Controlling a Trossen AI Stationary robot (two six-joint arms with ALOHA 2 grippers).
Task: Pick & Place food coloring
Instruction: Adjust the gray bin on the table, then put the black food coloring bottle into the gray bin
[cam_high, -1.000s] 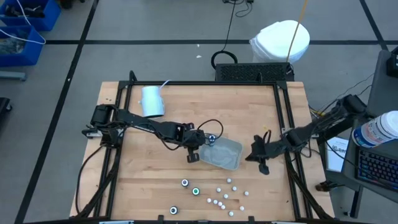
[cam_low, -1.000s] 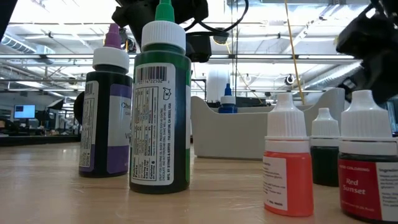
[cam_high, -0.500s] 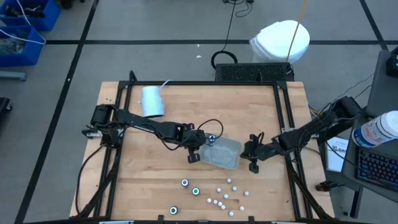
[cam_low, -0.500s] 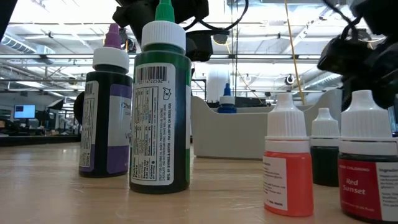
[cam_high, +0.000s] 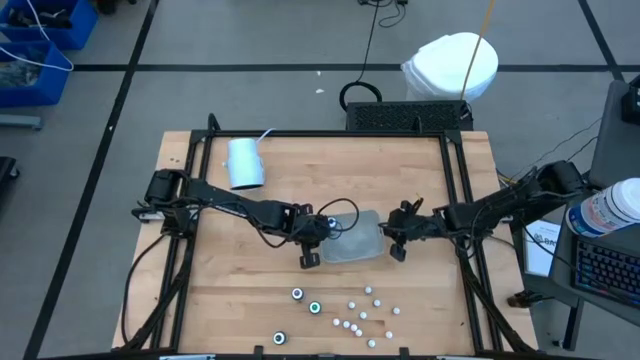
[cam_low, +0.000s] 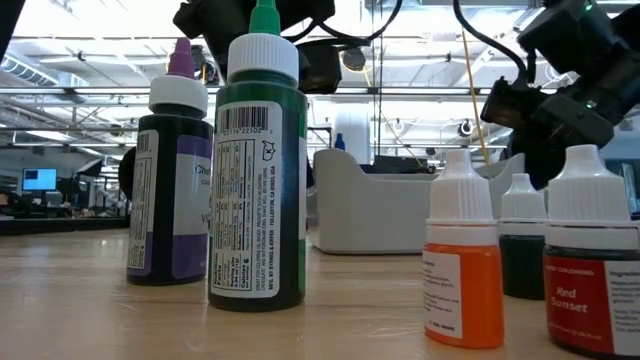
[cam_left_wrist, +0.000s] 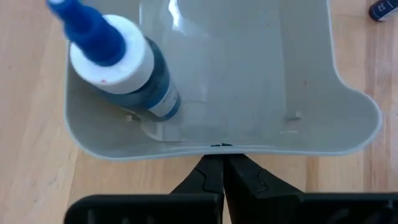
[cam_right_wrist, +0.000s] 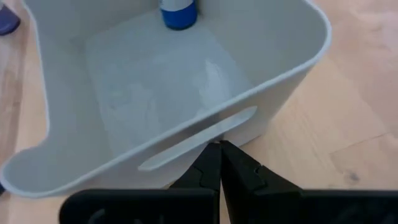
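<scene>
High view: right gripper (cam_high: 397, 236) nearer tray (cam_high: 358, 247)

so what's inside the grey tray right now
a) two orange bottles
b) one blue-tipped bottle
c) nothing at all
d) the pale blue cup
b: the left wrist view shows a single blue-tipped bottle standing in a corner of the grey tray, with the rest of the tray floor bare; the right wrist view shows that bottle alone too.
</scene>
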